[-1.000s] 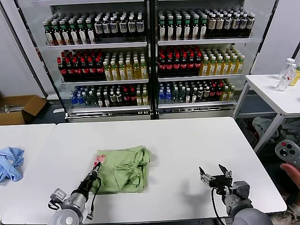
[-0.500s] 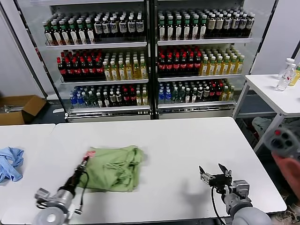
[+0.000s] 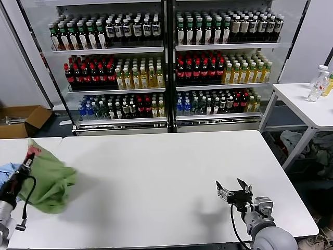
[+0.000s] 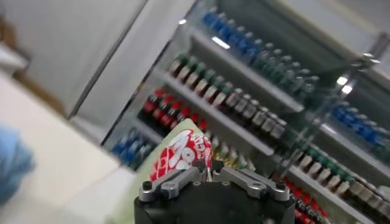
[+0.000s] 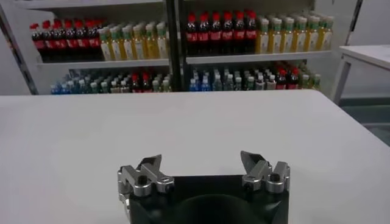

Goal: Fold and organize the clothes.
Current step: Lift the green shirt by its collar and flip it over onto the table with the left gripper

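Your left gripper (image 3: 28, 155) is clamped on the green polo shirt (image 3: 49, 178), and its dark fingertips show against the red patch in the head view. The shirt hangs bunched from that grip at the far left, over the seam between the main counter (image 3: 171, 177) and the side counter (image 3: 15, 148); you cannot tell whether its lower folds touch the surface. In the left wrist view the gripper (image 4: 206, 169) has its fingers drawn together on the red-and-white patch (image 4: 181, 157), with a strip of green cloth (image 4: 131, 198) beside it; the rest of the shirt is cut off there.

The light blue garment (image 3: 6, 169) shows only as a sliver at the left edge, mostly covered by the shirt and your arm. In the left wrist view it is a blue blur (image 4: 11, 163).

Your right gripper (image 3: 232, 189) waits near the front right of the main counter, fingers spread apart with nothing between them; the right wrist view shows the same gripper (image 5: 201, 167) over bare counter.

Behind the counter, the cooler shelves (image 3: 166, 49) hold rows of bottles, too small to read. An open cardboard box (image 3: 21, 120) sits on the floor at the left; you cannot make out its contents. Three bottles (image 3: 318, 82) stand on the small table (image 3: 307, 107) at the right, one cut off by the edge.
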`<action>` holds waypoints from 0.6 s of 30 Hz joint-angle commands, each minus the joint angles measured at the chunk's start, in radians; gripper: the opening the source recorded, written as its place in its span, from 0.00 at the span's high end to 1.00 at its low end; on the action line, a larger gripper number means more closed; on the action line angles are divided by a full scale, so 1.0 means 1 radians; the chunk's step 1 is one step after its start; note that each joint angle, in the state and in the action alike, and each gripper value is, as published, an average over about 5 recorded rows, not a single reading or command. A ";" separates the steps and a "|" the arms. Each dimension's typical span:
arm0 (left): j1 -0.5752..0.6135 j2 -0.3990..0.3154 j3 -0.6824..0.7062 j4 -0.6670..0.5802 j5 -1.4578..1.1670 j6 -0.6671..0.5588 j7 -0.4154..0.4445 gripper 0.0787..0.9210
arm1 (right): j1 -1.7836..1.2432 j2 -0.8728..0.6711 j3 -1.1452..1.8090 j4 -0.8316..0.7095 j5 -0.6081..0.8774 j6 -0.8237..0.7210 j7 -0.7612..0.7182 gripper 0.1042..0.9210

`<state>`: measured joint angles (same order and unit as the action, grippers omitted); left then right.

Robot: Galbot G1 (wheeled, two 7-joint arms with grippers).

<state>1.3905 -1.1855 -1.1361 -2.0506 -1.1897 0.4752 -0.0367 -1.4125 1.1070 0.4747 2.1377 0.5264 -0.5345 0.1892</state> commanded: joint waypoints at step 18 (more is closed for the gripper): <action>-0.223 -0.284 1.083 0.143 1.000 -0.010 -0.045 0.97 | -0.096 -0.007 0.116 0.094 0.027 0.013 -0.005 0.12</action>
<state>1.2642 -1.3460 -0.4776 -2.0063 -0.5117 0.4562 -0.0405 -1.4823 1.1000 0.5483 2.2103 0.5444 -0.5210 0.1833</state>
